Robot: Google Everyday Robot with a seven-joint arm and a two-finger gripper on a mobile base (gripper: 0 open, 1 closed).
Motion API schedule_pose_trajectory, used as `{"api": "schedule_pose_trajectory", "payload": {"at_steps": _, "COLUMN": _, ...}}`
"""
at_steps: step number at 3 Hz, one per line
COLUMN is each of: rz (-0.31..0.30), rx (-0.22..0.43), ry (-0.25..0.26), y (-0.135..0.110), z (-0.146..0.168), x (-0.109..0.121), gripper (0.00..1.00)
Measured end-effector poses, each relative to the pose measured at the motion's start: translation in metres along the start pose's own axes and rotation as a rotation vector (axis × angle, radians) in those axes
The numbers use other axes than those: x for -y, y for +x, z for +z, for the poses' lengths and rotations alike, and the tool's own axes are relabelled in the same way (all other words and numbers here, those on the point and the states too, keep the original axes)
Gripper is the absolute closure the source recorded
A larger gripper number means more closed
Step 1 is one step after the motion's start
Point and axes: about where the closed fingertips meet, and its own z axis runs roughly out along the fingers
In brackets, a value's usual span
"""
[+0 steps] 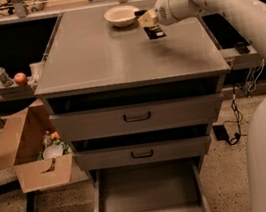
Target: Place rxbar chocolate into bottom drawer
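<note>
Camera view: the gripper (145, 20) is toward the back of the cabinet top (115, 60), right of centre, beside the bowl (121, 14) and holding the rxbar above the top. It is closed. The bottom drawer (147, 192) stands open. Step in hand: pick-up. The next move probably calls for carrying the rxbar toward the bowl.
</note>
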Motion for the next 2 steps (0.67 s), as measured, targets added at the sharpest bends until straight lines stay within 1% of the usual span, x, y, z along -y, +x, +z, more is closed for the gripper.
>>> {"api": "schedule_pose_trajectory", "payload": {"at_steps": 1, "rz": -0.096, "rx": 0.009, "ry": -0.17, "y": 0.006, "z": -0.017, "x": -0.054, "gripper": 1.0}}
{"api": "schedule_pose_trajectory", "payload": {"at_steps": 2, "rz": -0.211, "rx": 0.028, "ry": -0.372, "y": 0.018, "z": -0.044, "x": -0.118, "gripper": 1.0}}
